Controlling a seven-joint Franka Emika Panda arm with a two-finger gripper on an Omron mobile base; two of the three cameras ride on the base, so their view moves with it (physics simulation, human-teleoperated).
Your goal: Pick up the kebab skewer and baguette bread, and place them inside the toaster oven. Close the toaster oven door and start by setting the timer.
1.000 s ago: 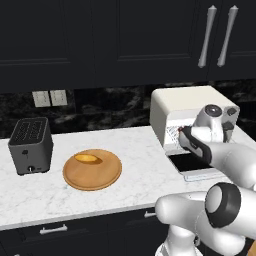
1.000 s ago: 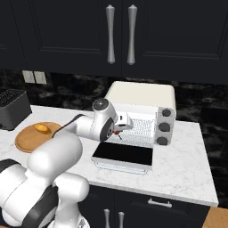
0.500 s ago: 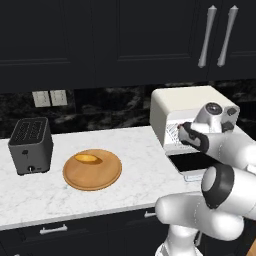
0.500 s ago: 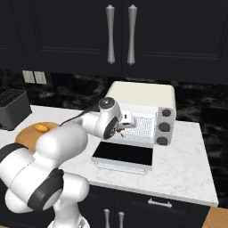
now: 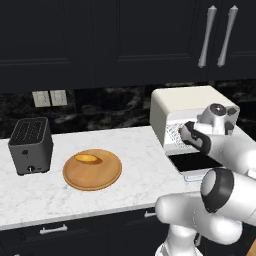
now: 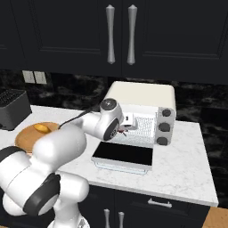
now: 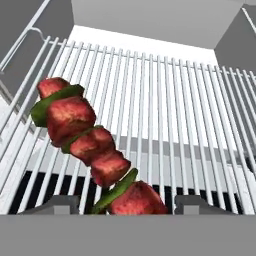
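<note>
Five red-brown meat chunks with green slices on the kebab skewer [image 7: 92, 155], fingers [image 7: 125, 205] gripping it over the wire rack [image 7: 175, 115]

A white marble counter [image 5: 135, 165] carries the toaster oven [image 5: 185, 107], a dark toaster [image 5: 30, 146] and a wooden plate [image 5: 92, 172].

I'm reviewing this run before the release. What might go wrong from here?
The kebab skewer hangs tilted over the wire rack of the toaster oven; let go now, its tip might slip between the bars. The baguette bread is on the wooden plate, so closing the toaster oven door now would leave it out.
</note>
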